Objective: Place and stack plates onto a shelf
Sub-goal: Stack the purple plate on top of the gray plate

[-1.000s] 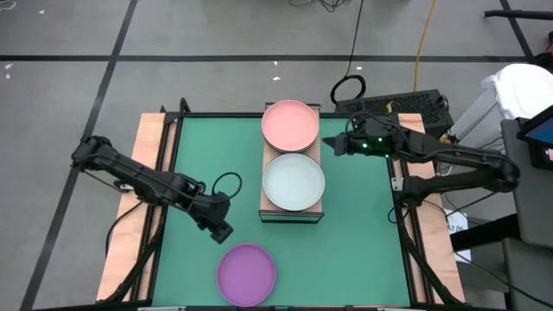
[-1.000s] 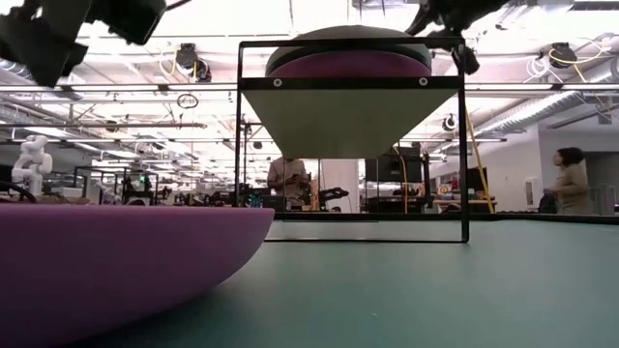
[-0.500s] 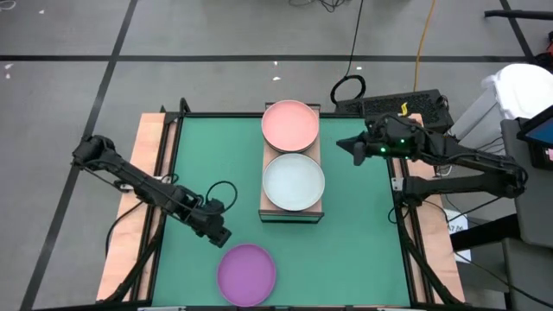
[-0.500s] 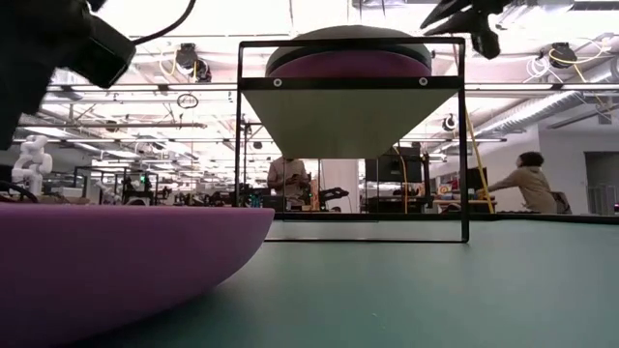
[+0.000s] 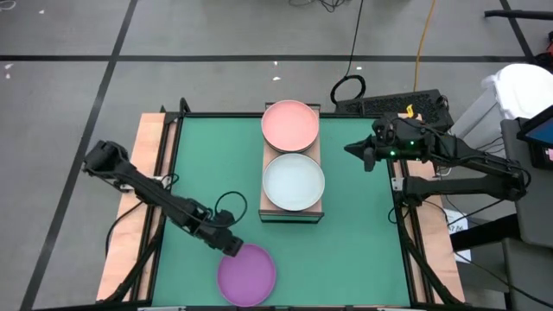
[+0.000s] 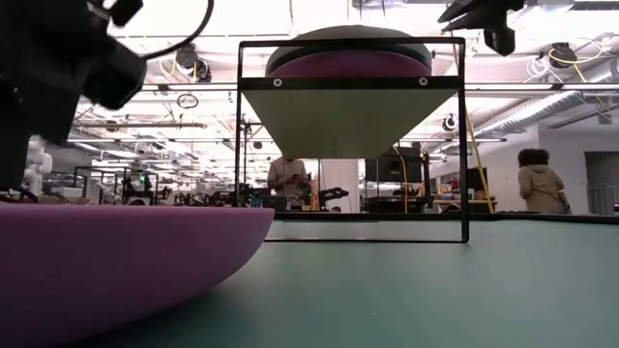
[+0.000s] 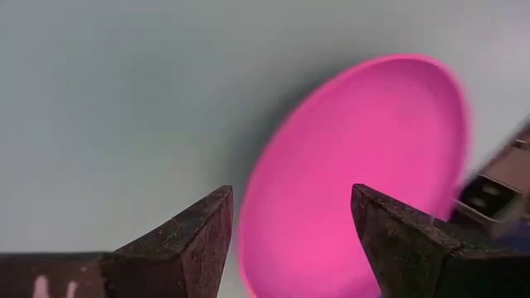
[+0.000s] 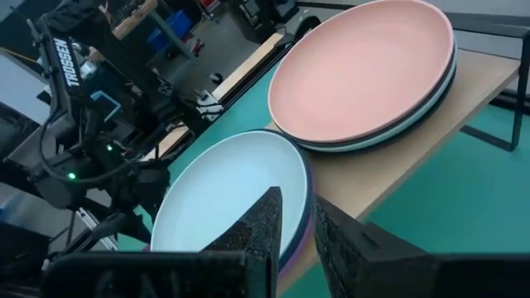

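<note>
The purple plate [image 5: 246,274] lies alone on the green mat [image 5: 354,233] near the table's front edge, in front of the shelf and well apart from it. In the low view the same plate [image 6: 116,266] fills the near left foreground, and in the left wrist view it [image 7: 364,174] shows just beyond the fingers. The left gripper [image 5: 228,246] is at this plate's rim on the side toward the left arm, its jaws spread wide, with one finger [image 7: 186,240] over bare mat and the other [image 7: 397,240] over the plate; nothing is grasped, and whether the fingers touch the rim cannot be told.

The shelf [image 5: 292,212] stands at the middle of the mat with two stacks on it. The far stack is topped by a pink plate [image 5: 290,124], the near one by a whitish-blue plate [image 5: 294,181]. The right wrist view shows more plates under each: dark and pale rims under the pink plate [image 8: 364,70], a purple rim under the whitish-blue plate [image 8: 228,203].

The right gripper [image 5: 352,150] hangs to the right of the shelf, level with the gap between the two stacks, apart from them, its fingers [image 8: 339,236] nearly together and holding nothing.

A person [image 6: 540,184] stands in the room beyond the table.
</note>
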Controlling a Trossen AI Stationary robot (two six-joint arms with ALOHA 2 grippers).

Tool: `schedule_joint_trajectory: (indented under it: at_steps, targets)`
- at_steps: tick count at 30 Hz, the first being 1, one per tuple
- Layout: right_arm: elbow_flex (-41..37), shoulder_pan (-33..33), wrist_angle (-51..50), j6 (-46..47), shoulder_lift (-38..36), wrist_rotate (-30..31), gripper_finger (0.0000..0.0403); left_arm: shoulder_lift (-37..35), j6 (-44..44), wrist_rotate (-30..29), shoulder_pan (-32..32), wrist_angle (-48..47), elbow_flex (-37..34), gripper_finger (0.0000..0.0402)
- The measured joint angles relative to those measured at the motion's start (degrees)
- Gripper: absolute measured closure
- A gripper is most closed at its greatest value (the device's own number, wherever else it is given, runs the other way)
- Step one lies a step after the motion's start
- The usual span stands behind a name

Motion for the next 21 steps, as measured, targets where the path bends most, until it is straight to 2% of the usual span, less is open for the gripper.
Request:
schedule_joint_trajectory:
  at_steps: [6, 12, 21]
  targets:
    - [0.0, 0.0, 0.0, -0.3, 0.0, 0.0, 0.0348, 3.6, -1.5, -0.8, 0.0, -0.8, 0.0, 0.0151]
    - [0.0, 0.0, 0.0, -0.2, 0.0, -1.5, 0.0348, 5.9, 0.7, -0.5, -0.3, 0.7, 0.0, 0.0151]
    - [0.0, 0.0, 0.0, -0.3, 0.0, -1.4, 0.0348, 9.2, 2.8, -1.5, -4.2, 3.6, 0.1, 0.0152]
